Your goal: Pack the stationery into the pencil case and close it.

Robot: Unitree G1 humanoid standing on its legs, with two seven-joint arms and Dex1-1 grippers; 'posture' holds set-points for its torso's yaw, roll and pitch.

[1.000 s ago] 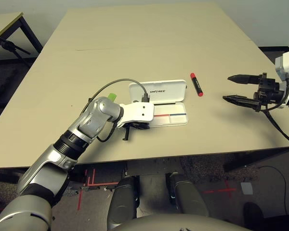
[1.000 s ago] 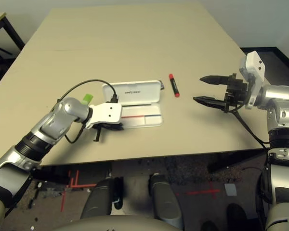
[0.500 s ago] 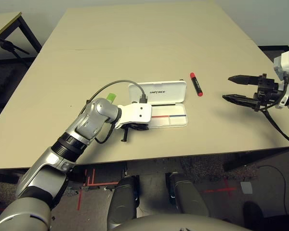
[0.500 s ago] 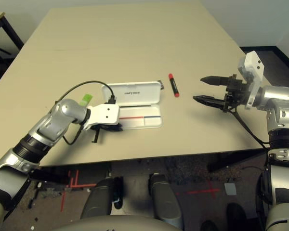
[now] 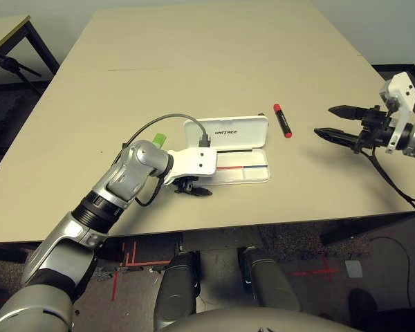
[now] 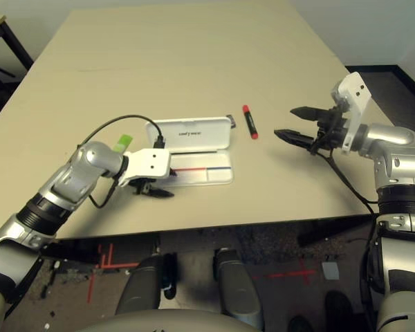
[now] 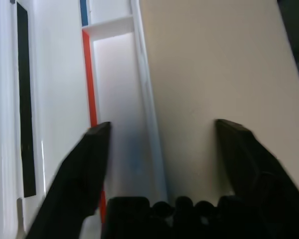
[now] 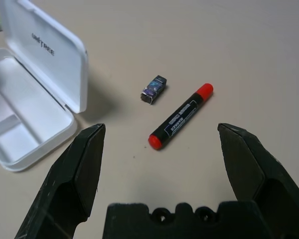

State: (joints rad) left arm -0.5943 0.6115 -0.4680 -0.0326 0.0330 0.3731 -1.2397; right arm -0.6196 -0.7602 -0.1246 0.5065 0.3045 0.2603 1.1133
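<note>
Item: marker (image 8: 181,116), on counter (image 5: 194,62) beside open case (image 5: 228,149) (eraser (image 8: 153,89) adjacent). Right hand (image 8: 162,149) spread, facing it; centre fingers across barrel. Left hand (image 7: 159,144) spread over case.

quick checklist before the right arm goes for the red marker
1. Right gripper open: ok, fingers spread wide.
2. Red marker within line of the gripper: ok, lies flat on the table ahead of it, not touching.
3. Small dark block apart from the marker: ok, a gap shows between them.
4. Pencil case open: ok, lid up.
5. Room in the case: ok, red and blue stripes run along the divider, the tray bare.
6. Left gripper clear of the case: not ok, open but hanging over its end.
</note>
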